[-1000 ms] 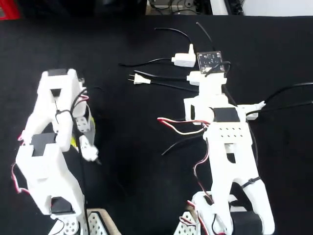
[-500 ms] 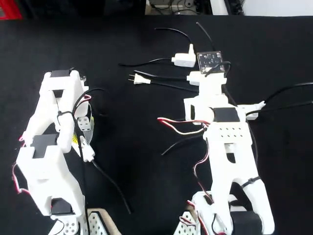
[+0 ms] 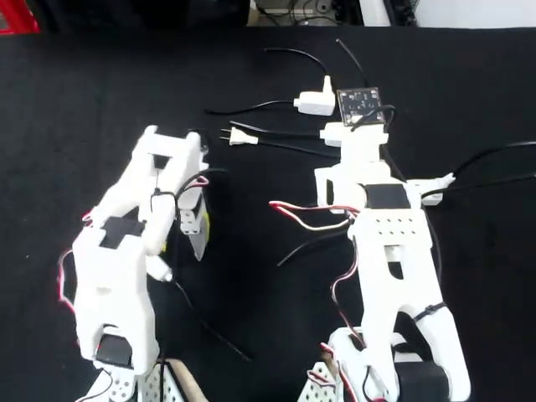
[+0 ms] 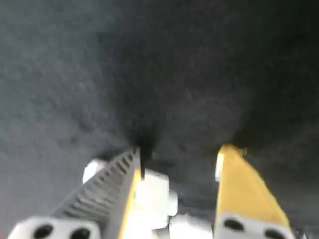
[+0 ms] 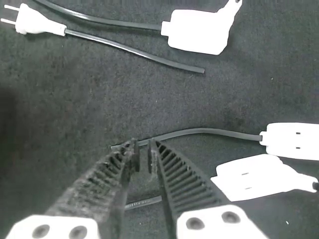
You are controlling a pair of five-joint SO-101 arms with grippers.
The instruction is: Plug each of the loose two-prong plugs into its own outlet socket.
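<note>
A loose two-prong plug (image 3: 243, 136) (image 5: 32, 24) lies on the black table on its black cable. A white angled adapter (image 3: 314, 102) (image 5: 197, 32) sits just beyond it. Two white outlet sockets (image 5: 291, 141) (image 5: 259, 177) lie beside my right gripper (image 5: 141, 155). That gripper is shut, its tips at the loose end of the upper socket's cable (image 5: 199, 133). My left gripper (image 3: 197, 239) (image 4: 179, 164) hangs open over bare cloth. Another white plug (image 3: 159, 270) on a black cable lies by the left arm. A white piece (image 4: 152, 196) rests against the ribbed finger (image 4: 112, 186).
Black cables (image 3: 494, 167) run off to the right past the right arm. A small circuit board (image 3: 360, 102) sits on the right wrist. Open black cloth lies between the arms and along the far left.
The left arm has swung right. The white plug's black cable has come into sight and drifted right. The right arm has kept still.
</note>
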